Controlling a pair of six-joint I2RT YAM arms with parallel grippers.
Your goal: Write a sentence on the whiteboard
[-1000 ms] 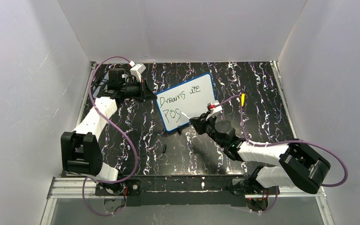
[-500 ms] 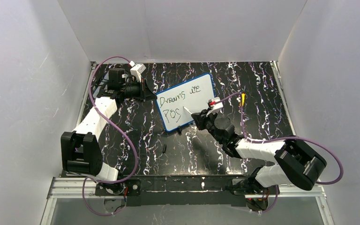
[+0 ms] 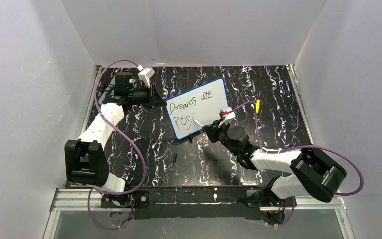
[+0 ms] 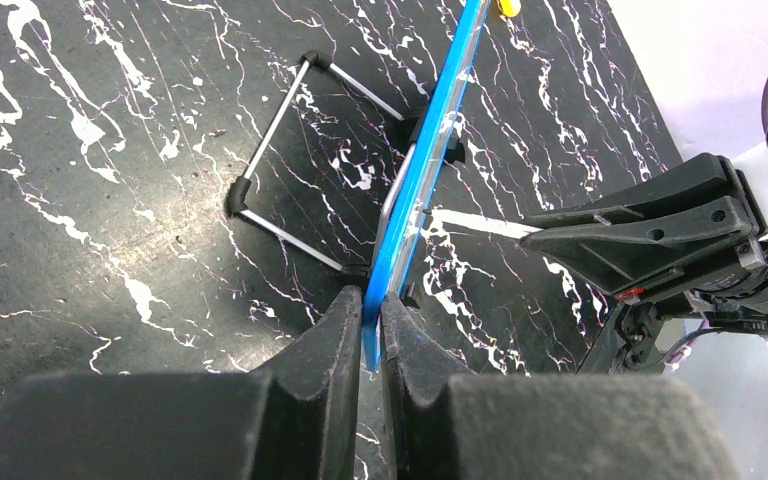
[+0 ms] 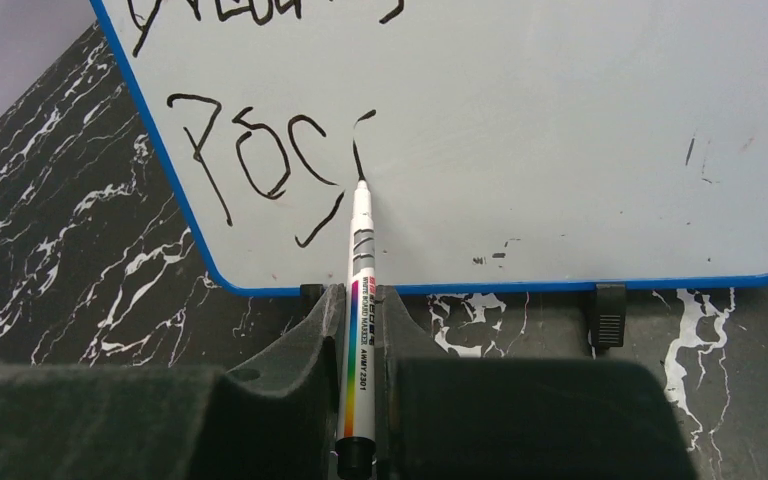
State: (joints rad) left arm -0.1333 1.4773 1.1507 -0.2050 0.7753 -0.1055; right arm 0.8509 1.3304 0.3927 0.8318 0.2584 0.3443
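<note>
The right hand is clamped on a white marker. The marker runs straight out ahead of its fingers and touches its dark tip to the whiteboard, which stands just in front. The sentence lies up and to the left of that tip: a top row reading "Dreams are" and, below it, "Pos" with a short curved stroke ending right at the tip. The left hand is closed on the board's blue rim, pinching its edge between both fingers. Ahead of this hand the board stands tilted on the black marbled worktop, its wire stand splayed out to the left of the rim.
</note>
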